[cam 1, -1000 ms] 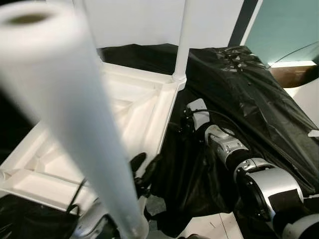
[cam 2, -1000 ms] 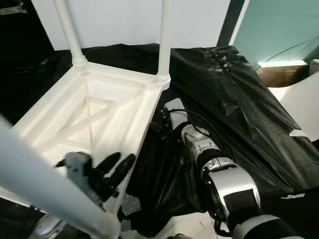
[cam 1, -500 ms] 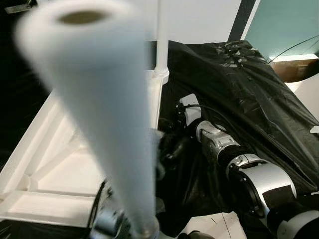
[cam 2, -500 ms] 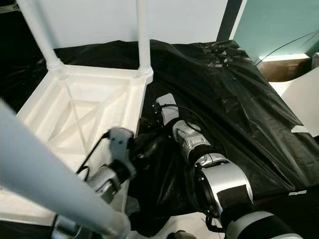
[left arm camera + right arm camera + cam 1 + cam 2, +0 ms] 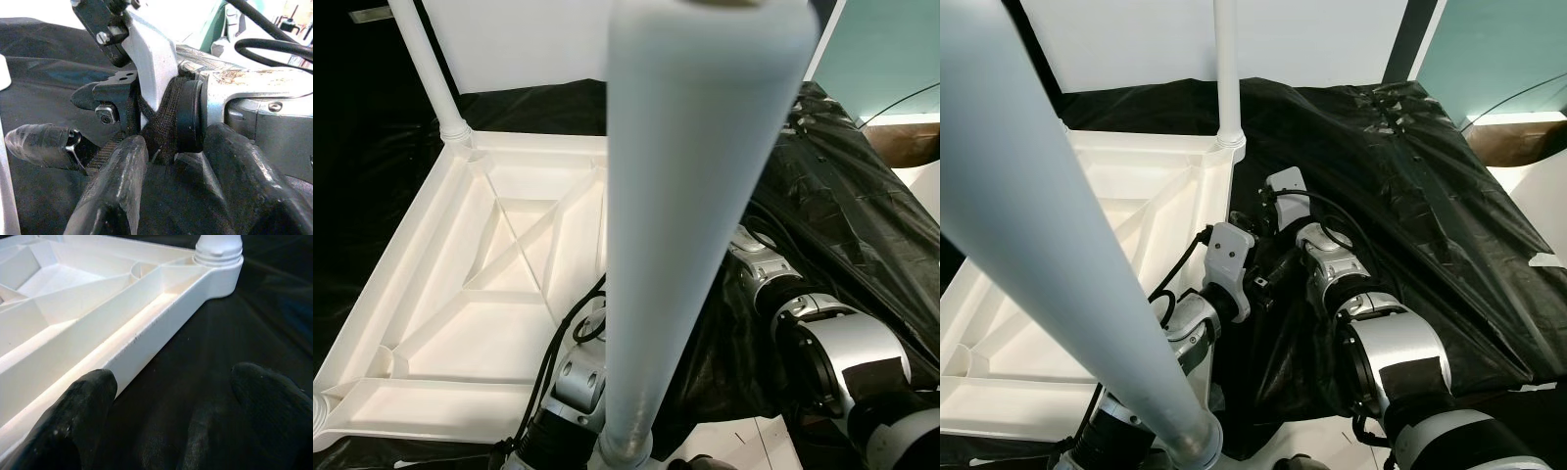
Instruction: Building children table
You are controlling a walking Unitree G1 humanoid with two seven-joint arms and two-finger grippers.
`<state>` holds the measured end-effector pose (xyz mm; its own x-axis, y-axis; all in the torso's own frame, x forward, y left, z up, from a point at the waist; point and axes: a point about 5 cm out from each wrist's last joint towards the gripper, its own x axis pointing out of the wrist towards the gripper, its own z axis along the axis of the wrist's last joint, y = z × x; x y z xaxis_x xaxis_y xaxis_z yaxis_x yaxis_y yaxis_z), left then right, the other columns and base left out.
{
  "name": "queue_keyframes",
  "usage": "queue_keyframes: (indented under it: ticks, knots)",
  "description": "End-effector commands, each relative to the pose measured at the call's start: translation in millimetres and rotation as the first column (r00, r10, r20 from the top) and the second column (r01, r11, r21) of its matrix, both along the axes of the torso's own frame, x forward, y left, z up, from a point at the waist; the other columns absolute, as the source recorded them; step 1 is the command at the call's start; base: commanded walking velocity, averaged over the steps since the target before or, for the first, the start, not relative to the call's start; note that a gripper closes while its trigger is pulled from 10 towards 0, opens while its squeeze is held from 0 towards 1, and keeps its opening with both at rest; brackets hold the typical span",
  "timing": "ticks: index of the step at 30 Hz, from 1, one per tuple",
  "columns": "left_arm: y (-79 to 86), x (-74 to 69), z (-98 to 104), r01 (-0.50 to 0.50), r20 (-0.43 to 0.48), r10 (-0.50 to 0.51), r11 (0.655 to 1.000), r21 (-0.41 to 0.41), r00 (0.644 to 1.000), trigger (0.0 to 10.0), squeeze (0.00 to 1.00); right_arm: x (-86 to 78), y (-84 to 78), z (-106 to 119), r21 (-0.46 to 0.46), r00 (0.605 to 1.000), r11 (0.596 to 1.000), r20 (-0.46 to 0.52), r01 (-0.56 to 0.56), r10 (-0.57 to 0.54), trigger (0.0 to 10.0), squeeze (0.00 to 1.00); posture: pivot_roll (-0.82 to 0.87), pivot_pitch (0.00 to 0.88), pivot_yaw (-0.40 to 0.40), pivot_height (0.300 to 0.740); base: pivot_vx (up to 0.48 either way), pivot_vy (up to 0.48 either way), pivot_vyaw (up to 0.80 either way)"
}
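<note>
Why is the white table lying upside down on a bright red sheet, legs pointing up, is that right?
Not quite: the sheet under the upside-down white table is black, not red, as the right eye view shows. The legs do point up.

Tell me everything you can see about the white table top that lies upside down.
The white table top looks like moulded plastic. It lies upside down on black sheeting, showing a raised rim and crossing ribs underneath. Round white legs stand upright in its corner sockets: one at the far left, one at the far right, and one very close to the camera. In the right wrist view, one finger of the open right end effector is right beside its edge.
</note>
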<state>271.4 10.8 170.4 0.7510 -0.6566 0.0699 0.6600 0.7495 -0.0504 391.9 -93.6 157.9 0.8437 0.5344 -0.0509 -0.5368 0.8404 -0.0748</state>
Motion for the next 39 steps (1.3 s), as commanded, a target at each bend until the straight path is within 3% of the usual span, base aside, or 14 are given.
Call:
queue_keyframes:
  ticks: [1, 5, 6, 12, 14, 16, 18, 20, 21, 26, 27, 28, 30, 39]
  knots:
    - [24.9, 6.1, 7.2, -0.068, 0.032, 0.068, 0.998, -0.011, 0.997, 10.0, 0.00, -6.1, -8.9, -14.9, -0.012, 1.000, 0.999, -0.005, 0.029, -0.030, 10.0, 0.00, 0.14, 0.113, -0.032, 0.740, 0.000, 0.000, 0.00]
    - [36.5, 6.2, 10.9, -0.055, 0.056, 0.056, 0.998, -0.018, 0.997, 10.0, 0.00, -6.9, -17.1, -16.6, -0.017, 0.998, 0.998, 0.008, 0.056, -0.056, 10.0, 0.00, 0.14, 0.113, -0.032, 0.740, 0.000, 0.000, 0.00]
    - [49.3, 4.2, 15.8, -0.019, 0.090, 0.020, 1.000, -0.016, 0.996, 10.0, 0.00, -8.7, -27.3, -18.9, -0.024, 0.996, 0.996, 0.030, 0.090, -0.089, 10.0, 0.00, 0.15, 0.109, -0.040, 0.740, 0.000, 0.000, 0.00]
    - [79.9, 1.1, 23.4, 0.027, 0.133, -0.030, 0.999, 0.022, 0.991, 10.0, 0.00, -17.0, -50.1, -25.3, -0.013, 0.986, 0.988, 0.071, 0.153, -0.152, 10.0, 0.00, 0.13, 0.106, -0.040, 0.740, 0.000, 0.000, 0.00]
    - [79.9, 1.1, 23.4, 0.027, 0.133, -0.030, 0.999, 0.022, 0.991, 10.0, 0.00, -17.0, -50.1, -25.3, -0.013, 0.986, 0.988, 0.071, 0.153, -0.152, 10.0, 0.00, 0.13, 0.106, -0.040, 0.740, 0.000, 0.000, 0.00]
    - [101.4, -3.1, 25.7, 0.034, 0.161, -0.051, 0.994, 0.107, 0.986, 10.0, 0.00, -25.5, -59.7, -29.0, 0.005, 0.983, 0.987, 0.086, 0.160, -0.160, 10.0, 0.00, 0.11, 0.100, -0.038, 0.740, 0.000, 0.000, 0.00]
    - [101.4, -3.1, 25.7, 0.034, 0.161, -0.051, 0.994, 0.107, 0.986, 10.0, 0.00, -25.5, -59.7, -29.0, 0.005, 0.983, 0.987, 0.086, 0.160, -0.160, 10.0, 0.00, 0.11, 0.100, -0.038, 0.740, 0.000, 0.000, 0.00]
    - [122.5, -12.5, 29.0, 0.074, 0.155, -0.105, 0.978, 0.194, 0.982, 10.0, 0.00, -33.1, -64.6, -28.8, 0.011, 0.983, 0.988, 0.106, 0.152, -0.152, 10.0, 0.00, 0.12, 0.096, -0.040, 0.740, 0.000, 0.000, 0.00]
    - [122.5, -12.5, 29.0, 0.074, 0.155, -0.105, 0.978, 0.194, 0.982, 10.0, 0.00, -33.1, -64.6, -28.8, 0.011, 0.983, 0.988, 0.106, 0.152, -0.152, 10.0, 0.00, 0.12, 0.096, -0.040, 0.740, 0.000, 0.000, 0.00]
    - [156.1, -38.5, 29.4, 0.196, 0.052, -0.230, 0.912, 0.359, 0.972, 10.0, 0.00, -40.4, -62.5, -27.2, 0.000, 0.985, 0.993, 0.125, 0.116, -0.115, 10.0, 0.00, 0.12, 0.088, -0.046, 0.740, 0.000, 0.000, 0.00]
    - [156.1, -38.5, 29.4, 0.196, 0.052, -0.230, 0.912, 0.359, 0.972, 10.0, 0.00, -40.4, -62.5, -27.2, 0.000, 0.985, 0.993, 0.125, 0.116, -0.115, 10.0, 0.00, 0.12, 0.088, -0.046, 0.740, 0.000, 0.000, 0.00]
    - [170.9, -47.7, 28.2, 0.220, 0.007, -0.245, 0.882, 0.418, 0.969, 10.0, 0.00, -40.9, -62.5, -25.6, -0.002, 0.985, 0.993, 0.129, 0.114, -0.113, 10.0, 0.00, 0.12, 0.083, -0.051, 0.740, 0.000, 0.000, 0.00]
    - [183.2, -52.1, 26.9, 0.219, -0.031, -0.230, 0.864, 0.453, 0.973, 10.0, 0.00, -40.6, -62.6, -23.8, -0.005, 0.985, 0.994, 0.135, 0.111, -0.109, 10.0, 0.00, 0.12, 0.083, -0.051, 0.740, 0.000, 0.000, 0.00]
    - [201.7, -80.7, 20.7, 0.342, -0.172, -0.296, 0.782, 0.520, 0.939, 10.0, 0.00, -43.4, -67.5, -15.6, -0.029, 0.986, 0.994, 0.136, 0.104, -0.100, 10.0, 0.00, 0.13, 0.072, -0.065, 0.740, 0.000, 0.000, 0.00]
